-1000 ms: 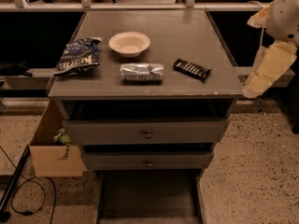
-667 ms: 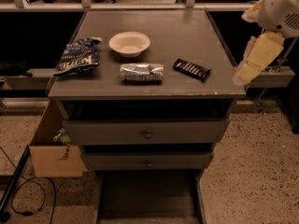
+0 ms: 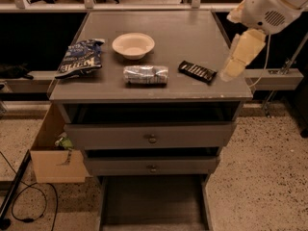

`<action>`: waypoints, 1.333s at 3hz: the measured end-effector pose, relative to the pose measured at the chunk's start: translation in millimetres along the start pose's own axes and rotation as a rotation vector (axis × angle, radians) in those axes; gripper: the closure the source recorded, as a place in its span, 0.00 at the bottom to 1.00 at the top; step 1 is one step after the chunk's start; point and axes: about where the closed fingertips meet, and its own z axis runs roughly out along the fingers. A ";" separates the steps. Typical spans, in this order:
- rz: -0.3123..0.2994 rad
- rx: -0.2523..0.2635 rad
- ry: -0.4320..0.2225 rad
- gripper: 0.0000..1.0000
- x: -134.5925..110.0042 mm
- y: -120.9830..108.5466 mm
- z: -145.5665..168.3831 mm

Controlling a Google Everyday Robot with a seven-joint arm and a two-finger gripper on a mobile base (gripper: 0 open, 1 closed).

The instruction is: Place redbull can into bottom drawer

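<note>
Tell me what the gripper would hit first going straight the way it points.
The gripper, over the tabletop's right edge, points down and slightly left. It would likely meet bare tabletop right of the candy bar, not the redbull can; depth is unclear.

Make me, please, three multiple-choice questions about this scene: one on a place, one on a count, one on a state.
1. Where is the gripper?
A. down by the floor
B. over the right edge of the cabinet top, near the candy bar
C. over the left edge

2. How many things lie on the cabinet top?
A. two
B. six
C. four

3. How is the redbull can placed?
A. lying on its side
B. standing upright
C. lifted in the air

Answers: 1 B, it hangs beside the candy bar. 2 C, there are the chip bag, bowl, can and candy bar. 3 A, its long side rests on the top.
</note>
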 end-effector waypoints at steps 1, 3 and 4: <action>-0.005 -0.015 -0.028 0.00 -21.5 -12.3 22.1; 0.051 -0.041 -0.103 0.00 -20.4 -20.6 29.0; 0.091 0.011 -0.158 0.00 -27.2 -26.1 30.4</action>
